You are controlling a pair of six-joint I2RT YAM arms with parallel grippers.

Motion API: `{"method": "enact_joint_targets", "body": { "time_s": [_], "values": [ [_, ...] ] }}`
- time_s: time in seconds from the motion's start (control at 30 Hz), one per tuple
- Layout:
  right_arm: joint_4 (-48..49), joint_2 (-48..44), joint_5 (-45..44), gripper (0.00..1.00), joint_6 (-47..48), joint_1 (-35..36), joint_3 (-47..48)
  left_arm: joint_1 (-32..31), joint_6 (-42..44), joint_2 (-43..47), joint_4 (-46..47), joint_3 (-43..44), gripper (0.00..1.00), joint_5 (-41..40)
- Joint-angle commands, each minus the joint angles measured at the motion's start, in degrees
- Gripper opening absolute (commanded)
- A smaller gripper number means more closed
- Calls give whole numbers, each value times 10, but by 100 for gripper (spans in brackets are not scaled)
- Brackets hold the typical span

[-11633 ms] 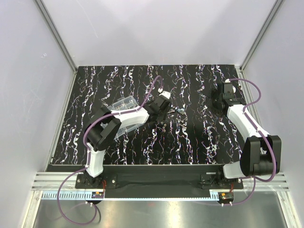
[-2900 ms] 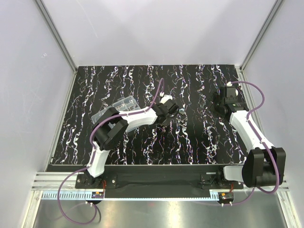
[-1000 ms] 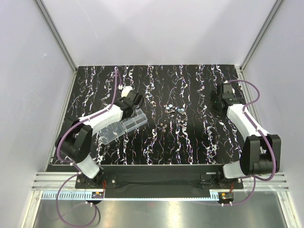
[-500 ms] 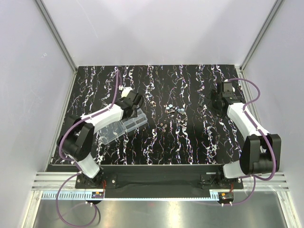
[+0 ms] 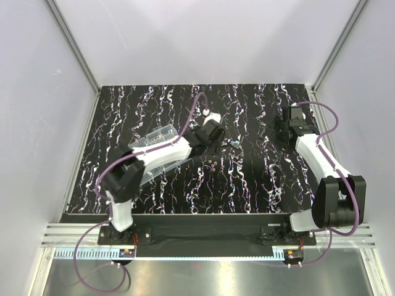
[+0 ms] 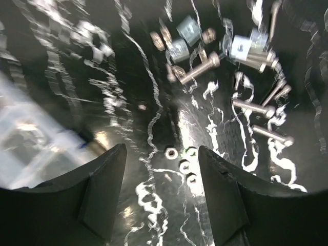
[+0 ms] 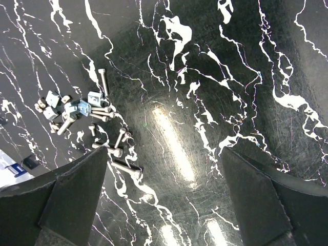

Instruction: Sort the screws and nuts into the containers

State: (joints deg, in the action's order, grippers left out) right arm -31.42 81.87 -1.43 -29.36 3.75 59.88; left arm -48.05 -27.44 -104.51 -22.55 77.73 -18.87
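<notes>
Hovering the spread, empty left claw (image 6: 161,154) over the nuts (image 6: 182,160) on the table (image 5: 247,185), near the screws (image 6: 251,107) and the clear box (image 5: 154,135), right claw (image 7: 164,154) spread and idle; next, probably dropping straight down to pinch one nut.

I see black tabletop (image 5: 247,185), white marble-like streaks all over; plain pale back wall (image 5: 203,37); matching side walls (image 5: 31,123) left and right; aluminium posts (image 5: 72,43) in rear corners; ribbed aluminium rail (image 5: 68,237) along near edge; brushed metal surface (image 5: 203,277) below; soft even light, glare patches on tabletop in wrist views.
</notes>
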Motion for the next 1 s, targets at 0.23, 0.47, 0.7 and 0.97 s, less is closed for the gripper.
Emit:
{"method": "enact_joint_targets", "body": {
  "time_s": [0.23,0.47,0.7,0.97],
  "values": [
    [0,-22,-1,100,10,2,3,-7,-6,-111,-29,66,62,10],
    [3,-17,4,100,10,1,-1,-13,-37,-122,-41,62,57,6],
    [4,-22,4,100,8,2,-11,-30,-64,-119,-65,46,56,-17],
    [6,-26,4,100,8,2,-17,-30,-92,-141,-79,58,49,-14]
  ]
}}
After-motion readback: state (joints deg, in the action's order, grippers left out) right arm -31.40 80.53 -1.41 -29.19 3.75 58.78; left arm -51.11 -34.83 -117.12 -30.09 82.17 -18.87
